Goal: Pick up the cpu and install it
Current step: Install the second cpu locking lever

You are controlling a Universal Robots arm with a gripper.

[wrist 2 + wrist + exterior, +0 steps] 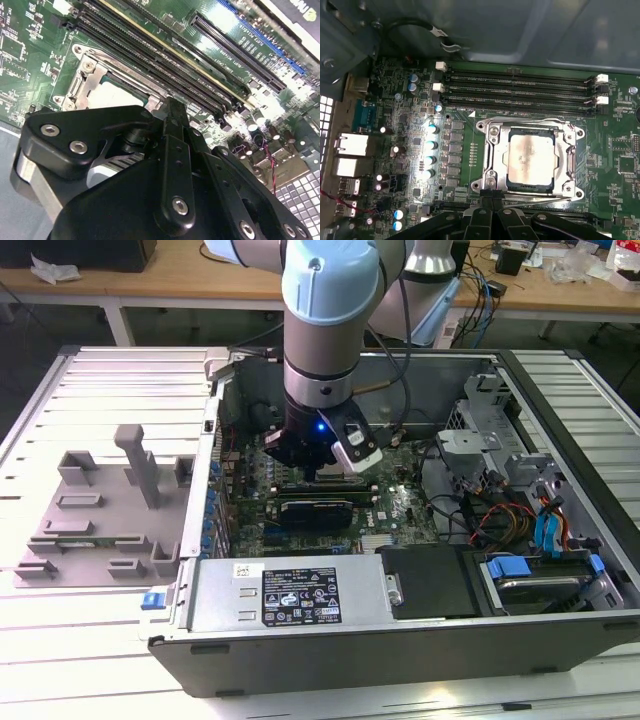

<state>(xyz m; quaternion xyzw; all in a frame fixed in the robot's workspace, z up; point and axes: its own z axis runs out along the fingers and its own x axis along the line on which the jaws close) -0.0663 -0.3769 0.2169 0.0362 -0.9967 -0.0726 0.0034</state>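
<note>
The cpu (529, 158) seated in the board's socket (492, 165), empty claw (492, 196) pressed together just beside its frame.

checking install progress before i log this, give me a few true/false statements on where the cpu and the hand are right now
1. The cpu lies inside the metal-framed socket on the green board. True.
2. The hand hangs over the grey holder block. False: in the exterior view it is down inside the open computer case, over the board.
3. The hand carries the cpu clear of the board. False: the chip sits in the socket.
4. Long memory slots run beside the socket. True.
5. The grey holder block sits outside the case, toward the exterior view's left. True.
</note>
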